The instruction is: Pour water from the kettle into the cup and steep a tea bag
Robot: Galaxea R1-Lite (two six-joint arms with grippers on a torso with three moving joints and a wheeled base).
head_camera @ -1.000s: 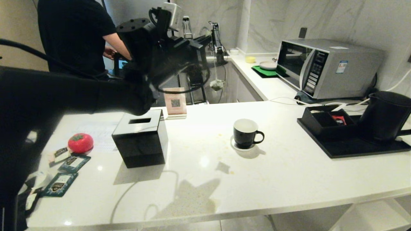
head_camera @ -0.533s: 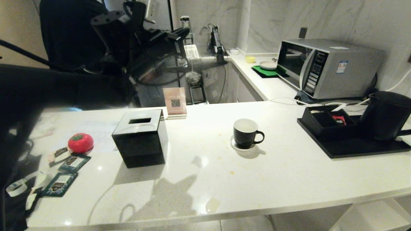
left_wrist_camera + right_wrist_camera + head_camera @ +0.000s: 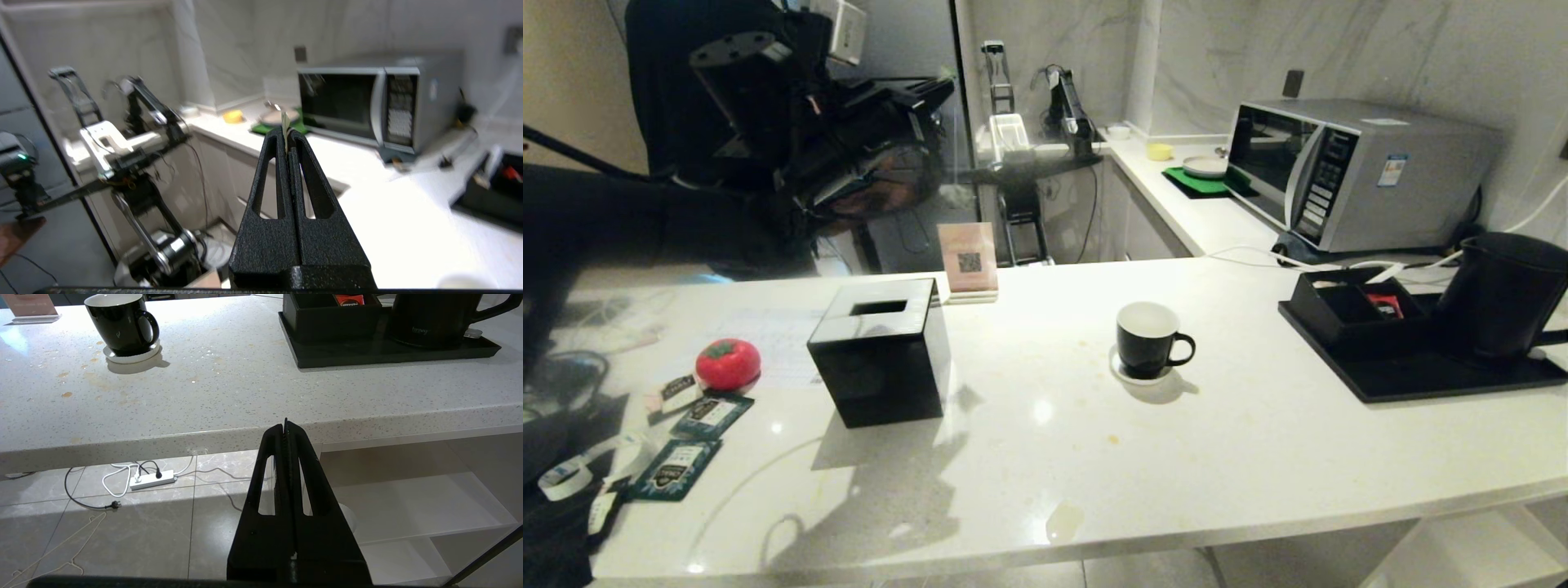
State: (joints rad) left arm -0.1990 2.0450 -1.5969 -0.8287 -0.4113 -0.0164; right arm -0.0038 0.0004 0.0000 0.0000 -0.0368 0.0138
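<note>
Left gripper [image 3: 288, 141] had swung away to left across last second, now high above tissue box [image 3: 880, 361], well clear of cup [image 3: 1147, 339]; jaws pinched shut on pale tag [image 3: 284, 121] of tea bag [image 3: 954, 196]; bag seemed to dangle below it as faint blur, string not traceable; steeping seemingly over or paused; kettle [image 3: 1503, 294] on tray [image 3: 1413, 377], far right of gripper; right gripper [image 3: 286, 428] parked shut below counter edge [image 3: 245, 435]; cup contents unreadable.
</note>
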